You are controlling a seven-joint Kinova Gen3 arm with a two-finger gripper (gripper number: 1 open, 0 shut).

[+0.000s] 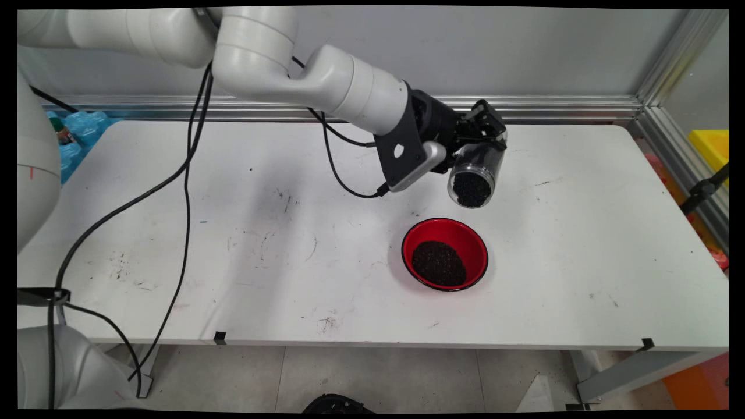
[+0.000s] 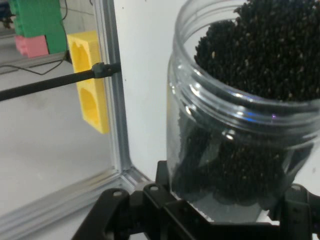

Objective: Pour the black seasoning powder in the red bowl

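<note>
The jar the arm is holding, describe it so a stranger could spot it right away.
Start at the white table and find the red bowl of dark grains. Above and behind it, the black two-finger gripper holds a clear plastic jar, tilted mouth-down, the only see-through container, partly filled with the same dark grains.

In the hand view the clear jar [image 2: 240, 130] is cut off at the top and right edges, and the gripper [image 2: 220, 220] fingers are visible along the bottom.
</note>
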